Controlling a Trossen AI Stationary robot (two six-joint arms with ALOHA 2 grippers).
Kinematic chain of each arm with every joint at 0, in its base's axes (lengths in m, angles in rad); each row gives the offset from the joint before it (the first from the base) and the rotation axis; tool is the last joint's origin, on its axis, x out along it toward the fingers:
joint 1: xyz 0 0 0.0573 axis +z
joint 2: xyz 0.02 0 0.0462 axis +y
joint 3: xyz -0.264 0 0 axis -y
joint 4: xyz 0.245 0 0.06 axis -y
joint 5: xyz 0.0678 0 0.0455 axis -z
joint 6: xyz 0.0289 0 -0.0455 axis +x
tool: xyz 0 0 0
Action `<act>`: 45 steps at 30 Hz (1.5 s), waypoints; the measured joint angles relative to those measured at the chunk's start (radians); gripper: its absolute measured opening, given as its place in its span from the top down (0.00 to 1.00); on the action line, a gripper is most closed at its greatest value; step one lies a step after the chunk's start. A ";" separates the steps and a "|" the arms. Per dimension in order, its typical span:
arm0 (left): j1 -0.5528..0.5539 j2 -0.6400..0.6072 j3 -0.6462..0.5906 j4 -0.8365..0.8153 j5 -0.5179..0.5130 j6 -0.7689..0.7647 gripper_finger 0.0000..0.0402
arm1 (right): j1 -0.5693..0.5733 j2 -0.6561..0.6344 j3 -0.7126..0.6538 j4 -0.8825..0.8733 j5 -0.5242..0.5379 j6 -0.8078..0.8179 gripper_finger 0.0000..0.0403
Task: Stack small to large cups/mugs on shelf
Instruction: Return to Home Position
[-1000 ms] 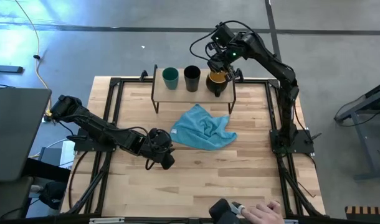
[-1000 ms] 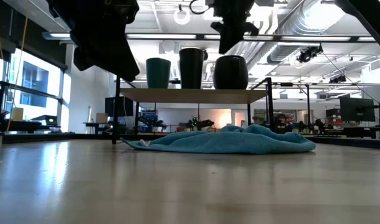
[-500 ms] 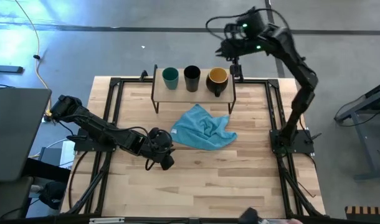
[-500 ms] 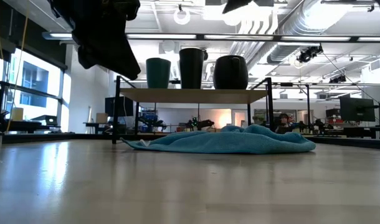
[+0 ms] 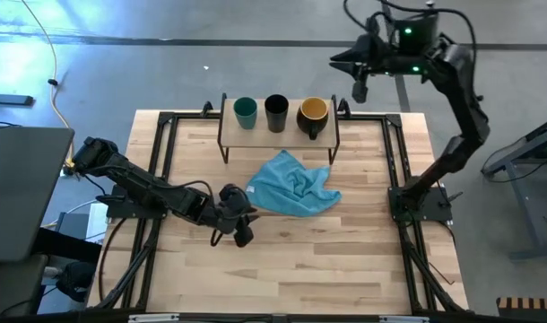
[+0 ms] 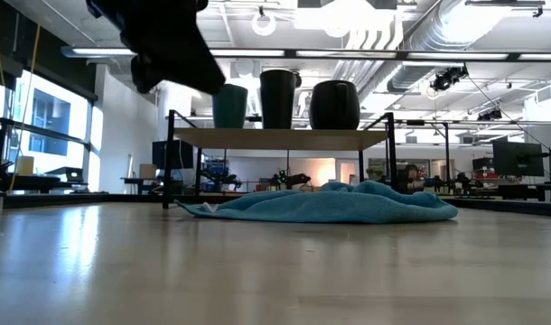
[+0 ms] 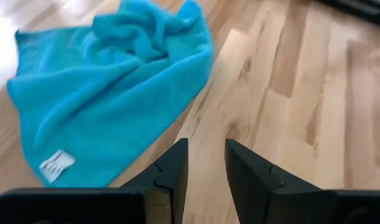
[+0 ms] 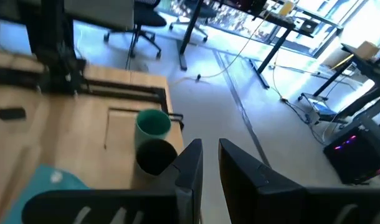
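Three cups stand upright in a row on the light-wood shelf (image 5: 287, 136), bottoms on its board: a teal cup (image 5: 245, 111) at the left, a black cup (image 5: 275, 111) in the middle, a dark mug with a yellow inside (image 5: 313, 114) at the right. They also show in the low view: teal (image 6: 232, 108), black (image 6: 277, 97), mug (image 6: 334, 105). My right gripper (image 5: 359, 85) hangs high, beyond the table's far edge, right of the mug, narrowly open and empty. My left gripper (image 5: 240, 229) is low over the table beside the blue cloth, slightly open and empty.
A crumpled blue cloth (image 5: 293, 184) lies on the table in front of the shelf, just right of my left gripper; it also shows in the left wrist view (image 7: 109, 81). Black frame rails run along the table's left and right sides. Bare wood lies toward the near edge.
My right gripper has risen from just above the mug and gone toward the table's far right, beyond the far edge; the mug stays on the shelf. My left gripper has shifted a little toward the cloth. A person's hand at the near edge has gone.
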 joint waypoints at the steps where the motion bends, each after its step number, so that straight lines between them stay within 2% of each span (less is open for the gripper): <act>1: 0.000 0.000 0.000 0.017 0.000 0.014 0.77 | 0.000 -0.009 0.000 0.000 -0.003 0.016 0.90; 8: 0.000 0.000 0.000 0.076 -0.043 0.114 0.77 | 0.000 -0.054 0.000 -0.015 -0.029 0.082 0.90; 20: 0.000 -0.060 0.001 0.119 -0.128 0.217 0.77 | -0.052 -0.087 0.000 -0.098 -0.229 0.083 0.90; 27: 0.001 -0.096 0.002 0.144 -0.153 0.263 0.77 | -0.093 -0.159 -0.050 -0.136 -0.360 0.083 0.96; 33: 0.000 -0.099 0.001 0.159 -0.154 0.263 0.77 | -0.092 -0.306 -0.210 -0.048 -0.385 0.123 0.99; 45: 0.000 -0.100 0.001 0.270 -0.163 0.324 0.77 | -0.092 -0.723 -0.754 0.388 -0.393 0.292 1.00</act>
